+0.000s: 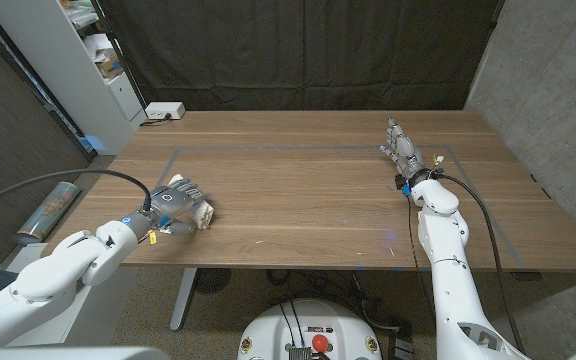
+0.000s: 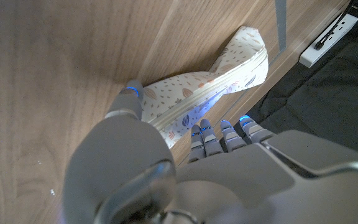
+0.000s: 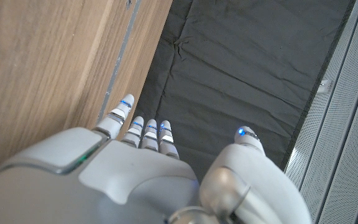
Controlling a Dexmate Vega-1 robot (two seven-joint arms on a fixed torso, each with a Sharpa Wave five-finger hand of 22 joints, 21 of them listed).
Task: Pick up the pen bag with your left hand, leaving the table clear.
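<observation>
My left hand reaches low over the table, fingers open around one pen bag. My right hand stands upright, fingers apart, empty.

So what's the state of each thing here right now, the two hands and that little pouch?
Left hand: over the pen bag, fingers open around it.
Pen bag: zipped shut, bent, not in the left hand's grip, at the table; whether lifted, cannot tell.
Right hand: fingers straight, holding nothing.
</observation>
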